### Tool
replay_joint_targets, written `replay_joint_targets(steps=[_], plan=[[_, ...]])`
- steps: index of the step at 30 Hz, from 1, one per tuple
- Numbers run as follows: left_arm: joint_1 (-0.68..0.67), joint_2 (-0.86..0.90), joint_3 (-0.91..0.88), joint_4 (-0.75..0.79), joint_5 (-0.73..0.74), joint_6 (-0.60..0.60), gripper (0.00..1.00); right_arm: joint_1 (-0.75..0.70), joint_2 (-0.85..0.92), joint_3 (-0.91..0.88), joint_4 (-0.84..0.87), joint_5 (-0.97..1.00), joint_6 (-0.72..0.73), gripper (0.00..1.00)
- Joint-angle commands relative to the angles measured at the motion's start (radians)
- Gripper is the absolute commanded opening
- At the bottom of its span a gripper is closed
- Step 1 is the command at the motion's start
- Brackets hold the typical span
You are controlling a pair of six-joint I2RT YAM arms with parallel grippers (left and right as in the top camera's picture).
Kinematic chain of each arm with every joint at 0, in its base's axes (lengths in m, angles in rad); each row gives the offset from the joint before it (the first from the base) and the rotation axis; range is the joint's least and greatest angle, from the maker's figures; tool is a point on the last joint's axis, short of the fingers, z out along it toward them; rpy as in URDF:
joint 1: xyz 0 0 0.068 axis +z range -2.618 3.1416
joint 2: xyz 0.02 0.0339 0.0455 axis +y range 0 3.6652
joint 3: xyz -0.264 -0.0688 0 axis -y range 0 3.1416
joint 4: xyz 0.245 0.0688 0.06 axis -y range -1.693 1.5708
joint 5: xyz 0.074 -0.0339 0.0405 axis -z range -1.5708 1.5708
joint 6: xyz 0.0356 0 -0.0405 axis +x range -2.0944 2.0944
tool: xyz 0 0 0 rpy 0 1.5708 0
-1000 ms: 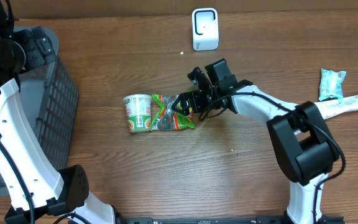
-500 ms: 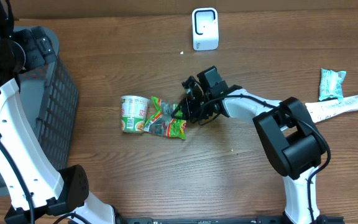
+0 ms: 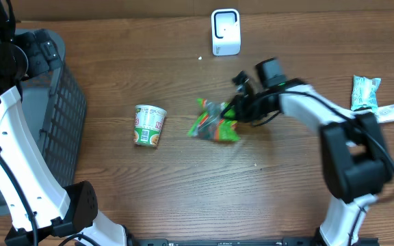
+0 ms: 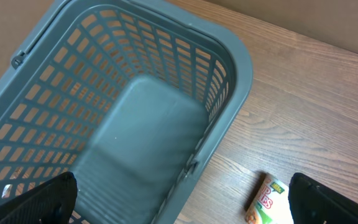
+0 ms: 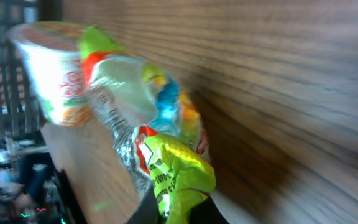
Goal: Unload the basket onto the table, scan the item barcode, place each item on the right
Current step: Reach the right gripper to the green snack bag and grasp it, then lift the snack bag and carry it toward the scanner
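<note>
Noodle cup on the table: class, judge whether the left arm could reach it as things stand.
Probably yes. The cup lies alone on bare wood near the basket, the open left gripper hangs over that basket, and the right gripper holds the snack bag apart.

A: What surface filled the overhead view?
B: 1 brown wooden table [image 3: 115, 191], its grain running left to right.
A: And beyond its far edge?
B: A plain tan surface [image 3: 115, 7]; wall or floor could not be determined.
</note>
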Motion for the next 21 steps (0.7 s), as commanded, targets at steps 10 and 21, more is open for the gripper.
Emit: replay_joint_targets(steps=[10, 21], plan=[[-0.002, 0.002, 0.002, 0.002, 0.001, 0.014, 1.00, -0.098, -0.347, 0.008, -0.210, -0.047, -0.510, 0.04], [-0.002, 0.002, 0.002, 0.002, 0.001, 0.014, 1.00, -0.098, -0.459, 0.133, -0.511, -0.134, -0.769, 0.04]])
